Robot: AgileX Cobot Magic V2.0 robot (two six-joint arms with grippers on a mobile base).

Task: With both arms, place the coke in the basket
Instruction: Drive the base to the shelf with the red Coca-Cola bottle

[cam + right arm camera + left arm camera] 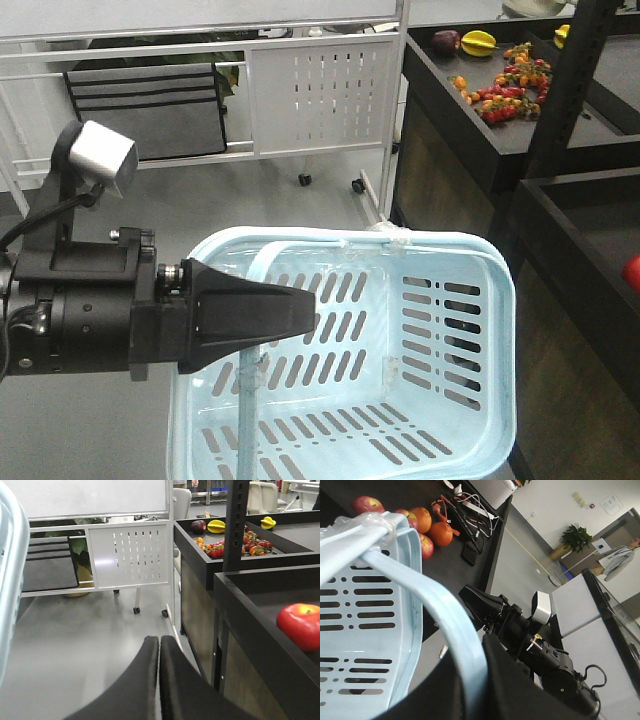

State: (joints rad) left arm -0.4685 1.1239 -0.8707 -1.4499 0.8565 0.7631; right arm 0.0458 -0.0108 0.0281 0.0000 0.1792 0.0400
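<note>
Right fingers (pixel 175 680) are pressing together on nothing, hovering close beside the basket (pixel 440 240). Left fingers (pixel 510 695) are clamping the basket's hoop handle (pixel 445 620), holding it tilted above the floor. No coke is showing in or near the basket. Fetching the bottle seems to be pending, so the right fingers will need to open and reach for a bottle away from the basket.

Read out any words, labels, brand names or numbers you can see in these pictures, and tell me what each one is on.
No text can be read in any view.
White paper notice on the far wall, left wrist view: print too small to read.
Small wall plate near it: too small to read.
Pale blue slotted plastic basket: no label visible.
White perforated metal panel: no marking visible.
</note>
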